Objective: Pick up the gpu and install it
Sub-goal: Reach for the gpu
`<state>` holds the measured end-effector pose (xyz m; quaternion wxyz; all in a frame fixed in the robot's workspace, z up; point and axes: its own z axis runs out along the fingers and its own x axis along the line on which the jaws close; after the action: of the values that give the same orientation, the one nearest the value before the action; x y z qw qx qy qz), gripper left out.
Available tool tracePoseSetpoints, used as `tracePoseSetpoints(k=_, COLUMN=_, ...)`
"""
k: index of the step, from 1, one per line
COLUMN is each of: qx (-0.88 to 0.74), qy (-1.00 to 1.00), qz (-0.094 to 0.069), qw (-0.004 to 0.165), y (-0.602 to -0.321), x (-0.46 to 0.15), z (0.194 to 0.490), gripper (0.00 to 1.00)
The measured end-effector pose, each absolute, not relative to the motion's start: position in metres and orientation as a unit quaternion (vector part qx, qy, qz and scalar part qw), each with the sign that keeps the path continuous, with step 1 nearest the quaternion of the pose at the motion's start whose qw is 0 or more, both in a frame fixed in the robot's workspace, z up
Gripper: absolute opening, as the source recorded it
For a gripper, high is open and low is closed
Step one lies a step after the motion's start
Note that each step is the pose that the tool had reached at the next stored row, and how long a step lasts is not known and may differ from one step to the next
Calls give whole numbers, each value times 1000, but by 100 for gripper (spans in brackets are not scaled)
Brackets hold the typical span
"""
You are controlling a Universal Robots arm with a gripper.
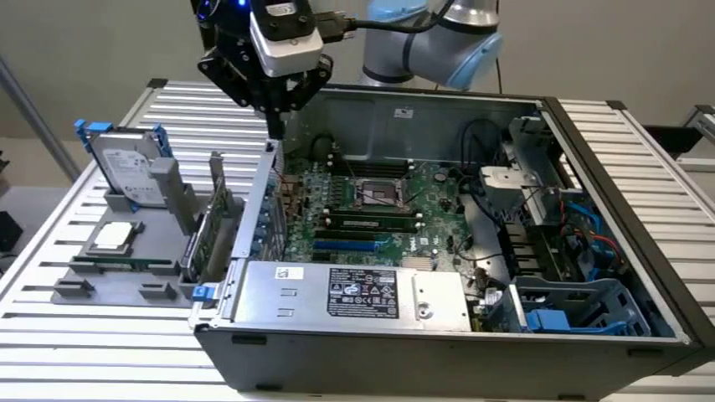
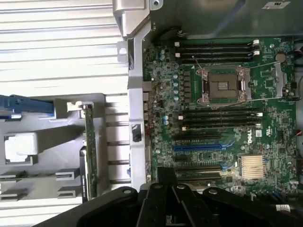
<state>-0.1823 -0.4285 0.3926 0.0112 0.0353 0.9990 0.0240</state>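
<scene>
The gpu (image 1: 216, 224) stands on edge in a grey holder (image 1: 123, 272) at the exterior view's left, outside the computer case; it is a dark green board with a grey metal bracket on its upper end. The wrist view shows the gpu (image 2: 89, 151) edge-on. My gripper (image 1: 274, 117) hangs high over the case's wall nearest the holder, well above the gpu and apart from it. Its fingers (image 2: 165, 176) meet in a point with nothing between them. Inside the case, the motherboard (image 1: 386, 209) lies with its blue expansion slot (image 2: 203, 146) bare.
On the same holder, a silver hard drive (image 1: 129, 167) with blue rails stands upright and a small square CPU chip (image 1: 115, 237) lies flat. The case (image 1: 369, 293) holds a power supply, cables and a blue drive cage (image 1: 587, 310). A slatted white table (image 1: 67, 335) surrounds everything.
</scene>
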Motion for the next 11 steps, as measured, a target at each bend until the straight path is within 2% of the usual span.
tracePoseSetpoints(k=11, qx=35, qy=999, qz=24, qw=11, y=-435, x=-232, z=389, gripper=0)
